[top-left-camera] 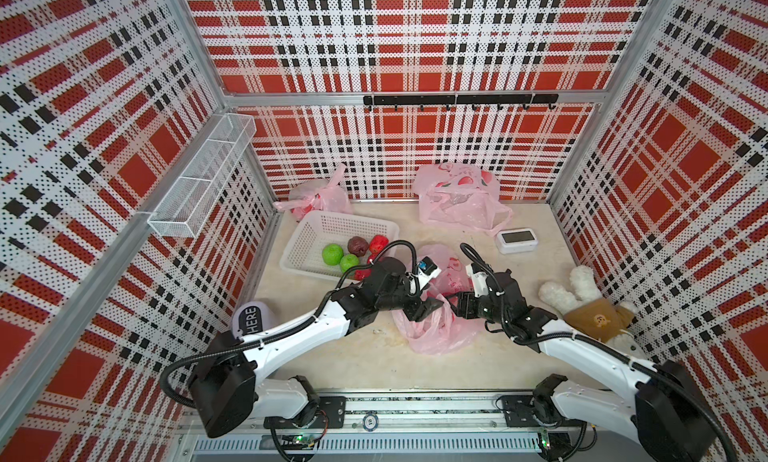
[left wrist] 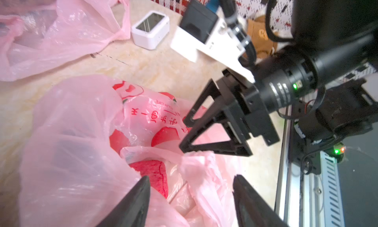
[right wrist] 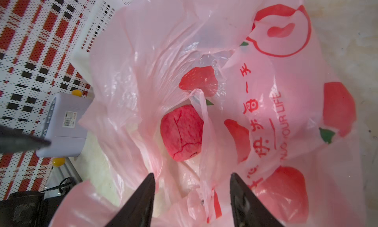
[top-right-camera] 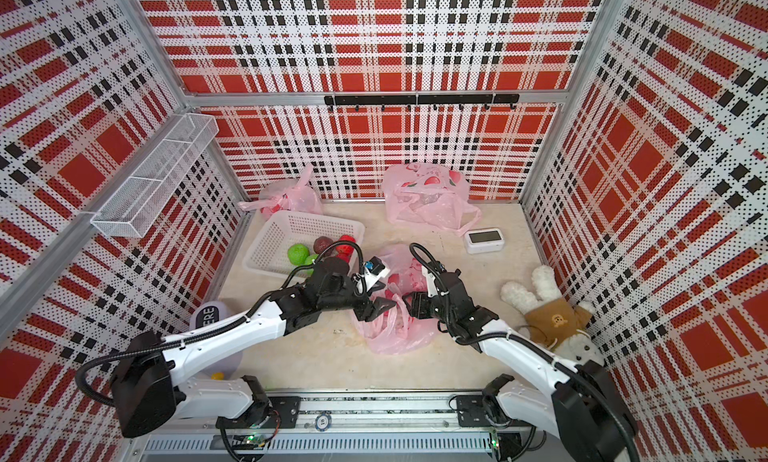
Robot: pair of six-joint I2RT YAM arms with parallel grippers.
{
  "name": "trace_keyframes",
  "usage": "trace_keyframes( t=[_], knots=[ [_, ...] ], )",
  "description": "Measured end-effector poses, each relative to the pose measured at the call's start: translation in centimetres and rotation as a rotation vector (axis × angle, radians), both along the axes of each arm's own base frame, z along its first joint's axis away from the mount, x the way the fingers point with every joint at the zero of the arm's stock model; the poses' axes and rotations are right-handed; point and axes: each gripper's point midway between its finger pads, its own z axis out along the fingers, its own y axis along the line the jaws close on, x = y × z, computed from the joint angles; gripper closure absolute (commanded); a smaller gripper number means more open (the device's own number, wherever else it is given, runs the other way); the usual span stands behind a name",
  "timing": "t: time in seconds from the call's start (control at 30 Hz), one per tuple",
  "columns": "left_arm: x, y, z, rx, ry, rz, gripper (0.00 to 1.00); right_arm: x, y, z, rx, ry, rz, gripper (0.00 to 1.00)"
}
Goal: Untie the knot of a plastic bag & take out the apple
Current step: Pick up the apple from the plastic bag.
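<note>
Left tool [left wrist: 191,177] and right tool [right wrist: 191,173] hover with jaws apart, gripping nothing, over the pink bag [top-left-camera: 432,335] at lower centre of the desk [top-left-camera: 374,356]. Its mouth gapes, showing the red apple [right wrist: 182,133] inside. The film looks thin, limp and slippery. The apple looks round and firm, best pinched across its sides.
</note>
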Motion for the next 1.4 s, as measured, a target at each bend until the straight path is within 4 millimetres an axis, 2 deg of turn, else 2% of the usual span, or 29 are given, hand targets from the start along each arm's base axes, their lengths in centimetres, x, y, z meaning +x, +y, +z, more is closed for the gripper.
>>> trace_keyframes(
  t=[0.07, 0.2, 0.33, 0.5, 0.57, 0.63, 0.7, 0.8, 0.9, 0.97, 1.07, 1.17, 1.33, 1.4],
  knots=[
    [0.4, 0.3, 0.3, -0.024, 0.019, 0.013, 0.39, -0.7, -0.5, 1.1, 0.024, -0.038, -0.002, 0.38],
    [1.1, 1.0, -0.6, -0.050, 0.087, 0.044, 0.42, -1.1, -0.8, 4.1, 0.078, -0.126, -0.001, 0.34],
    [1.9, 1.6, -1.8, -0.074, 0.163, 0.078, 0.46, -0.5, 0.0, 4.8, 0.083, -0.134, 0.019, 0.31],
    [2.9, 2.1, -2.2, -0.099, 0.214, 0.113, 0.47, 1.3, 2.1, 2.9, 0.067, -0.062, 0.057, 0.31],
    [3.0, 2.1, -2.0, -0.112, 0.221, 0.117, 0.48, 1.4, 2.7, 1.9, 0.069, -0.038, 0.077, 0.42],
    [3.0, 2.1, -1.9, -0.120, 0.229, 0.122, 0.51, 1.0, 3.4, 1.4, 0.072, -0.017, 0.104, 0.63],
    [3.1, 2.1, -1.9, -0.121, 0.238, 0.129, 0.54, 0.4, 4.0, 1.5, 0.079, -0.012, 0.131, 0.79],
    [3.2, 1.6, -2.1, -0.092, 0.237, 0.141, 0.56, -1.2, 5.0, 2.1, 0.090, -0.011, 0.169, 0.91],
    [2.8, 0.2, -1.4, -0.054, 0.197, 0.127, 0.60, -2.8, 5.2, 2.5, 0.101, -0.011, 0.178, 0.93],
    [2.2, -1.0, -1.0, -0.036, 0.164, 0.104, 0.60, -3.8, 4.6, 1.9, 0.108, -0.008, 0.162, 0.93],
    [1.4, -2.4, -1.3, 0.000, 0.125, 0.077, 0.61, -4.7, 2.8, -0.3, 0.104, 0.027, 0.099, 0.94],
    [0.7, -3.0, -3.2, 0.069, 0.109, 0.067, 0.60, -5.3, 1.5, -2.5, 0.084, 0.069, 0.044, 0.95],
    [0.8, -3.0, -7.3, 0.231, 0.070, 0.091, 0.36, -5.2, 0.8, -3.3, 0.099, 0.093, -0.015, 0.95],
    [1.3, -3.0, -8.4, 0.301, 0.042, 0.111, 0.32, -5.2, 0.6, -3.7, 0.110, 0.099, -0.034, 0.95]
  ],
)
